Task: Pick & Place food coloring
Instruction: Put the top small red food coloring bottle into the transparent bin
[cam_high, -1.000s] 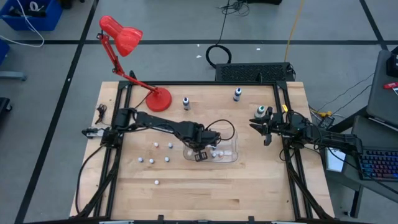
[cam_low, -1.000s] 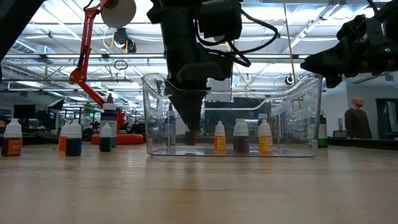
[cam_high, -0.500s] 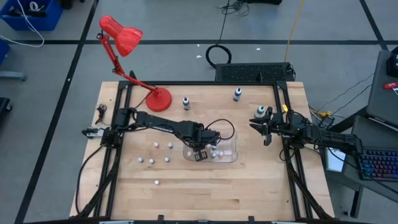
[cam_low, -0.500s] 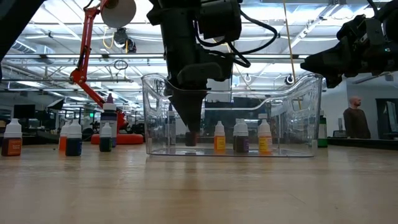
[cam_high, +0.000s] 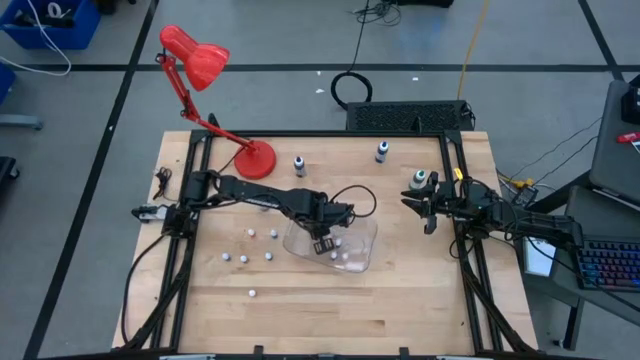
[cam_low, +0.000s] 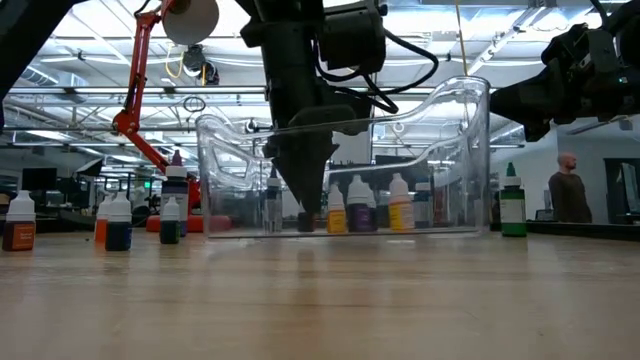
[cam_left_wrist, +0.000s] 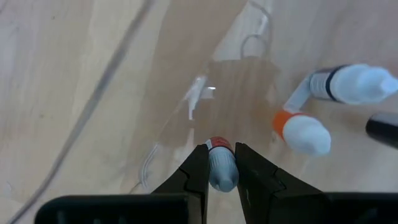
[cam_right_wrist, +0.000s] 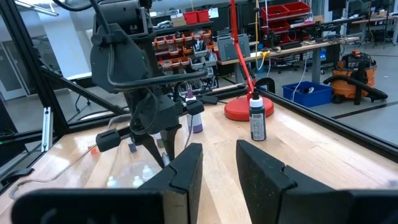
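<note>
**Clerk:** Item one, the left gripper (cam_high: 322, 243). Where is it, and how are the fingers?

**Keeper:** It is down inside the clear bin (cam_high: 365, 255), near the middle of the table (cam_high: 400, 300). Its fingers (cam_left_wrist: 194, 171) are pinching a red-collared bottle (cam_left_wrist: 222, 168) by its whitish cap. The bottle stands upright, with its base at the bin floor or just above it; I cannot tell which.

**Clerk:** Item two, the bin.

**Keeper:** Clear plastic, lying askew to the table's edges. Beside the gripper inside it stand three more small bottles: an orange one (cam_low: 337, 210), a dark one (cam_low: 360, 205) and a yellow-orange one (cam_low: 400, 203). All are upright.

**Clerk:** Item three, food coloring outside the bin.

**Keeper:** Six loose bottles (cam_high: 250, 233) are scattered on the wood to the left of the bin, apart from one another. The farthest (cam_high: 252, 293) is nearer the table's front edge.

**Clerk:** Item four, the right gripper (cam_high: 425, 205).

**Keeper:** It hangs above the table's right edge, well apart from the bin. Its fingers (cam_right_wrist: 186, 168) are a little apart, with nothing between them. A green-capped bottle (cam_high: 420, 180) stands just beside it.

**Clerk:** Sundries?

**Keeper:** The red lamp (cam_high: 255, 160) has its base at the rear left. Two taller bottles (cam_high: 298, 166) stand along the rear edge. A person (cam_low: 572, 190) stands in the room behind.
</note>
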